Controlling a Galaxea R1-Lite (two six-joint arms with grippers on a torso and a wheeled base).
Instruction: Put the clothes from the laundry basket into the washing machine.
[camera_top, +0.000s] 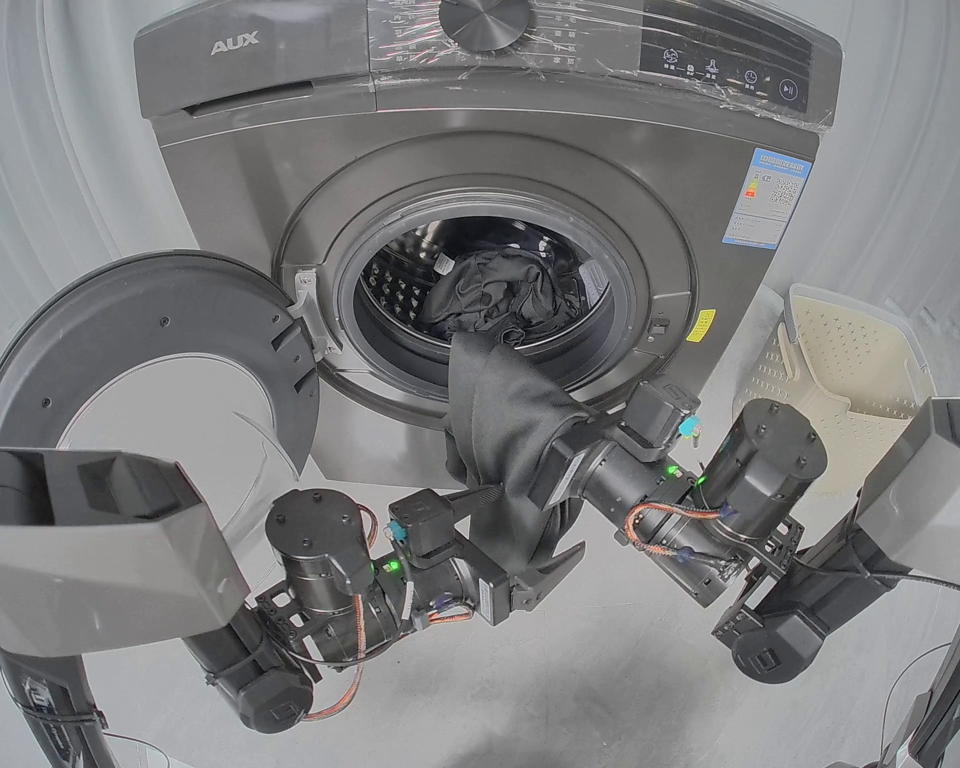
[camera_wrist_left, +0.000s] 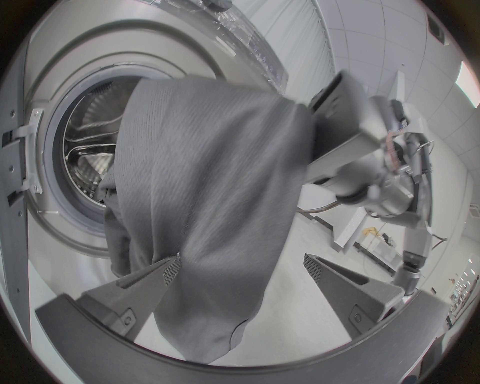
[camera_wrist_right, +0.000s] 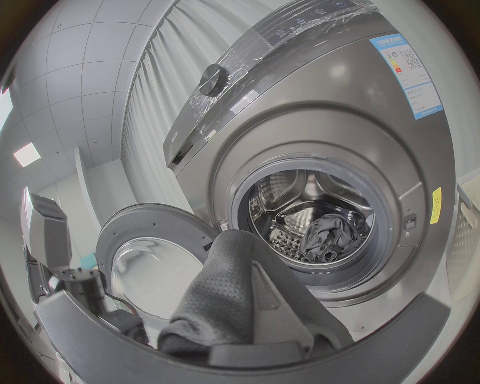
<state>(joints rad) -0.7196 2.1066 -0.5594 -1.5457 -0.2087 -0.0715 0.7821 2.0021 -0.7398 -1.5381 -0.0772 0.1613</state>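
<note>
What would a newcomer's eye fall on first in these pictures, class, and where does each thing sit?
A dark garment hangs in front of the open washing machine, with the right gripper shut on it. The left gripper is open lower down, with the cloth's hanging end between its jaws. A pale laundry basket stands to the right of the machine.

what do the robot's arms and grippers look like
The left arm and right arm have black cylindrical joint housings, pale grey boxy upper shells, orange braided cables, green lights and teal tabs. The left gripper and right gripper have dark grey wedge-shaped fingers; the left's pads are dotted.
</note>
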